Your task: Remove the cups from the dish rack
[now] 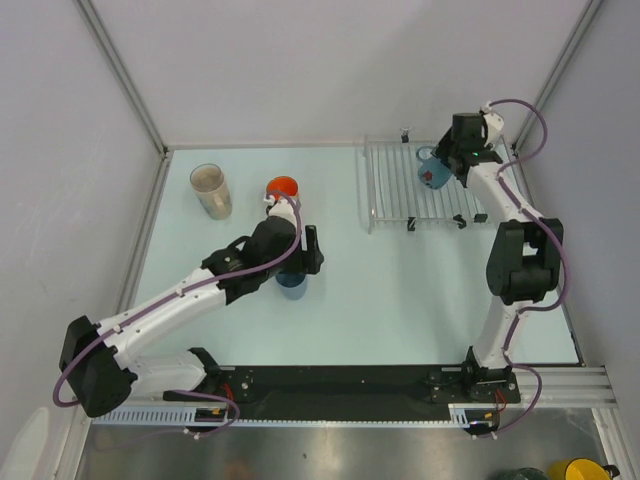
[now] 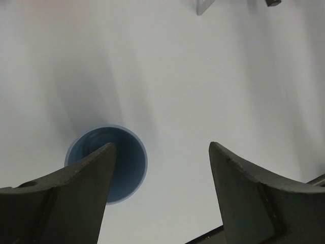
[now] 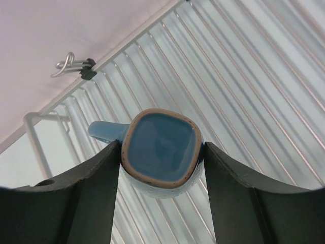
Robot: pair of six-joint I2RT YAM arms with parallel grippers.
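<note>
The dish rack (image 1: 400,190) lies at the back right. My right gripper (image 1: 441,166) is over it, shut on the teal-blue handled mug (image 1: 430,174). In the right wrist view both fingers press the sides of the mug (image 3: 160,147), which is upside down with its handle (image 3: 104,132) pointing left above the rack rods (image 3: 244,76). My left gripper (image 1: 303,262) is open above the light-blue cup (image 1: 291,284), which stands on the table. In the left wrist view the cup (image 2: 124,162) shows beside the left finger (image 2: 86,183). The orange mug (image 1: 284,188) and the beige tumbler (image 1: 211,190) stand on the table.
A yellow mug (image 1: 580,470) sits off the table at the bottom right. The enclosure walls close in the table at the back and on both sides. A clip (image 3: 71,63) hangs at the rack's far edge.
</note>
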